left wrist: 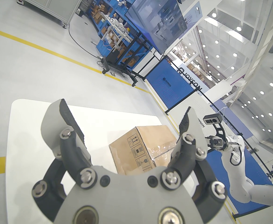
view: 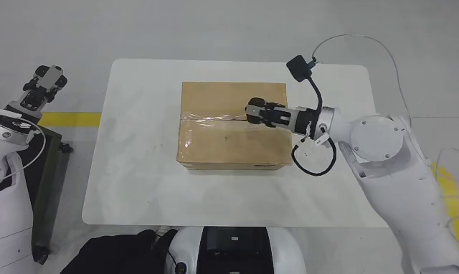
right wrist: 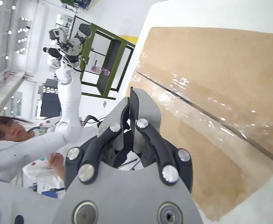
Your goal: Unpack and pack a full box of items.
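Sitting mid-table on the white table (view: 129, 166), the cardboard box (view: 229, 123) has its flaps closed, with clear tape (view: 215, 117) running glossy along the top seam. Over that lid, near the seam, the right gripper (view: 251, 110) hangs with its fingers (right wrist: 136, 99) pressed together, nothing between them; contact with the lid can't be called. Well off the table's left edge, the left gripper (view: 46, 77) is held up, fingers (left wrist: 64, 115) spread wide and empty.

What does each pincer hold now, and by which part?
Nothing. The right pincer is shut empty over the taped seam of the box; the left pincer is open, beside the table.
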Tool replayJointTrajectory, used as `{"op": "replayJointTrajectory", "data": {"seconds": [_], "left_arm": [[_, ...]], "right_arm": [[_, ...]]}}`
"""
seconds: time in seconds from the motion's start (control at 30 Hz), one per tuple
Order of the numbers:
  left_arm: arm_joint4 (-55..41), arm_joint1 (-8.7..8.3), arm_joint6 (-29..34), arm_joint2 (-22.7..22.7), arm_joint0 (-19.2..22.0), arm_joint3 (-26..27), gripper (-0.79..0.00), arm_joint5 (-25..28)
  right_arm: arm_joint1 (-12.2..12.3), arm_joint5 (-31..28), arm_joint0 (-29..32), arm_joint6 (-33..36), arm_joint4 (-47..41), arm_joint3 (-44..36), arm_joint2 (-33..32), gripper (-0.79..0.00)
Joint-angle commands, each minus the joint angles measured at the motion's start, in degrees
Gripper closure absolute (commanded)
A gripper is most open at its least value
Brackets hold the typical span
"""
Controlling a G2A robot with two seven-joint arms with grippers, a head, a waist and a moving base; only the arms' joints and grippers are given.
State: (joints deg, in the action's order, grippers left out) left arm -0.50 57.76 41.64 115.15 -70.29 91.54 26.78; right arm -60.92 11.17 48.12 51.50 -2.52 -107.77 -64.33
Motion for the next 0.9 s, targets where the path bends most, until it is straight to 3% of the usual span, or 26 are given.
{"op": "replayJointTrajectory", "data": {"seconds": [0.0, 0.17, 0.87], "left_arm": [[0.0, 0.00, 0.0, 0.0, 0.0, 0.0, -0.785, 0.0], [0.0, 0.00, 0.0, 0.0, 0.0, 0.0, -0.785, 0.0], [0.0, 0.00, 0.0, 0.0, 0.0, 0.0, -0.785, 0.0]], "right_arm": [[-0.3, 0.6, -1.1, -0.1, -0.9, 0.7, 1.4, 0.000], [-1.1, 1.9, -3.2, -1.0, -1.3, 3.3, 4.2, 0.000], [-1.1, 1.8, -2.5, -2.2, -1.3, 3.4, 4.4, 0.000]]}}
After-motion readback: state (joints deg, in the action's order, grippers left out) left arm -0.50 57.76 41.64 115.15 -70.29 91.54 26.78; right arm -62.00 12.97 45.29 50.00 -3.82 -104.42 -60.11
